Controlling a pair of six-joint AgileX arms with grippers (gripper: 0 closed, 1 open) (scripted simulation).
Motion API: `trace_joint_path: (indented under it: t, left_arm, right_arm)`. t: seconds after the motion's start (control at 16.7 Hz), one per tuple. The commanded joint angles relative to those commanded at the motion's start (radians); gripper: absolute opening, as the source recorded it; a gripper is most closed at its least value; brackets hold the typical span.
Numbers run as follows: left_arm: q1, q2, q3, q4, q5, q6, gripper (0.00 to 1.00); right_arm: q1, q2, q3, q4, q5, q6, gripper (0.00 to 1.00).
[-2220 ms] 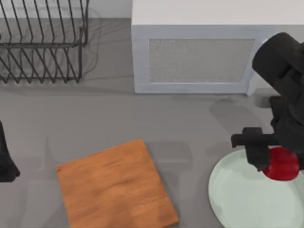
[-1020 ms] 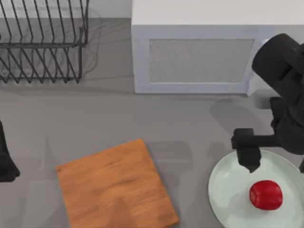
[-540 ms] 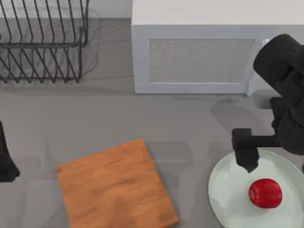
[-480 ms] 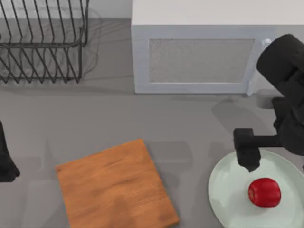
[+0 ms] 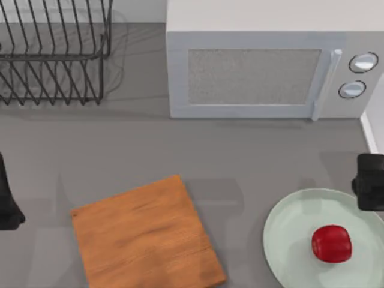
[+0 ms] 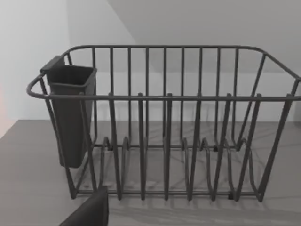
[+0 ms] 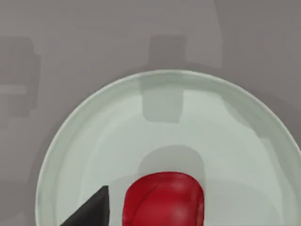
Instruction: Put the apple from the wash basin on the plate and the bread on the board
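One apple (image 5: 331,243) on its side on plate (image 5: 288,234); board (image 5: 147,237) bare.

You've got the apple (image 5: 331,243) looking glossy and smooth, deep red with a soft sheen, sitting on a plate (image 5: 288,231) that reads as smooth glazed ceramic with a mild shine. The board (image 5: 147,237) shows you matt wood with visible grain, while the table (image 5: 240,156) looks flat matt grey. Your dish rack (image 6: 164,127) is thin dark wire, its cup (image 6: 70,113) dull dark plastic, and the microwave (image 5: 264,60) a pale satin casing.
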Motion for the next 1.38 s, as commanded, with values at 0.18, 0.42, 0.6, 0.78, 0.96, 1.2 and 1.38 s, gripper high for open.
trace_joint_path:
  t: [0.18, 0.42, 0.6, 0.78, 0.96, 1.2, 1.38]
  left_arm:
    - [0.0, 0.0, 0.0, 0.0, 0.0, 0.0, 1.0]
    - [0.0, 0.0, 0.0, 0.0, 0.0, 0.0, 1.0]
    - [0.0, 0.0, 0.0, 0.0, 0.0, 0.0, 1.0]
    - [0.0, 0.0, 0.0, 0.0, 0.0, 0.0, 1.0]
    - [0.0, 0.0, 0.0, 0.0, 0.0, 0.0, 1.0]
    - [0.003, 0.011, 0.008, -0.009, -0.001, 0.006, 1.0]
    - [0.024, 0.106, 0.083, -0.079, -0.003, 0.059, 1.0]
  right_arm:
    - [-0.094, -0.317, -0.207, 0.216, 0.0, -0.096, 1.0]
    - [-0.221, -0.702, -0.487, 0.509, 0.0, -0.225, 1.0]
    - [-0.3, -0.889, -0.654, 0.68, 0.0, -0.305, 1.0]
    - [-0.346, -0.982, -0.744, 0.771, 0.0, -0.352, 1.0]
    - [-0.351, -0.992, -0.754, 0.78, 0.0, -0.358, 1.0]
    - [-0.351, -0.992, -0.754, 0.78, 0.0, -0.358, 1.0]
    - [-0.351, -0.992, -0.754, 0.78, 0.0, -0.358, 1.0]
